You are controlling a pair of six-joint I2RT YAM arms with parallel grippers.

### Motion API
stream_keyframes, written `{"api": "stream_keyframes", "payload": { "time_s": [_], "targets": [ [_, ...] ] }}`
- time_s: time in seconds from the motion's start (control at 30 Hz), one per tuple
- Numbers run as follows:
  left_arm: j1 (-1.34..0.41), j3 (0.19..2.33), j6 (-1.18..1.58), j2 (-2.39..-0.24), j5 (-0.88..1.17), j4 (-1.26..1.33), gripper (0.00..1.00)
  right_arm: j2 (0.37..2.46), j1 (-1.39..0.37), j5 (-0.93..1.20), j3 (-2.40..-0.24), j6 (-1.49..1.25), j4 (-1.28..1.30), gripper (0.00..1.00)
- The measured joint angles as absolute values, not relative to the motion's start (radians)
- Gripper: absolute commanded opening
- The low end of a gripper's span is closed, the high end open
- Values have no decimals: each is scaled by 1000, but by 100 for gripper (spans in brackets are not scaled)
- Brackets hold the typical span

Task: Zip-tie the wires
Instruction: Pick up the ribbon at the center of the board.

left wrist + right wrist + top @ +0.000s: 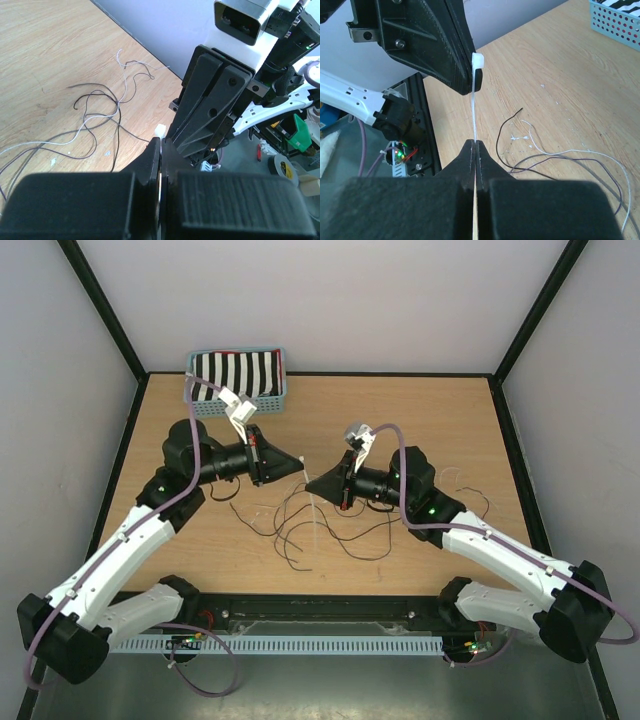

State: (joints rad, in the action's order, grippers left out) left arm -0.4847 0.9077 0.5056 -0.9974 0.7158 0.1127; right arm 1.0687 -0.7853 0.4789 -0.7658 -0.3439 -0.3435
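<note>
Holding a zip tie (474, 117) taut, left gripper (475, 85) clamps its head, right gripper (475, 150) its strap partway down; wires (118, 107) below likely need looping next.

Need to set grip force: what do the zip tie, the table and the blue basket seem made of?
Zip tie: probably nylon plastic, white, smooth; a thin flat strap with a moulded head. Table: wood or wood-look laminate, matt; grain lines show. Basket: likely plastic, pale blue; walls pierced by a regular grid of holes.
</note>
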Motion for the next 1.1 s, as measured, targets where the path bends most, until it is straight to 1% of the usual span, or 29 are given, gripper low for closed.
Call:
{"api": "stream_keyframes", "payload": {
  "time_s": [0.07,0.17,0.23,0.3,0.57,0.73,1.0,1.1],
  "targets": [
    [-485,902,508,-994,711,121,25,1069,-785,483,-766,-348,-346,0],
    [-485,892,517,-994,704,132,40,1068,-783,484,-766,-360,-348,0],
    [-485,879,522,-993,698,145,44,1068,-780,484,-766,-365,-353,0],
    [-485,864,526,-990,693,153,46,1068,-778,484,-766,-370,-361,0],
    [-485,830,553,-989,680,199,46,1069,-776,496,-766,-391,-387,0],
    [-485,824,583,-1000,680,256,39,1078,-776,510,-773,-399,-399,0],
    [-485,820,617,-1027,682,322,22,1094,-776,516,-773,-431,-421,0],
    [-485,817,625,-1035,686,335,20,1094,-776,509,-773,-450,-442,0]
  ]
}}
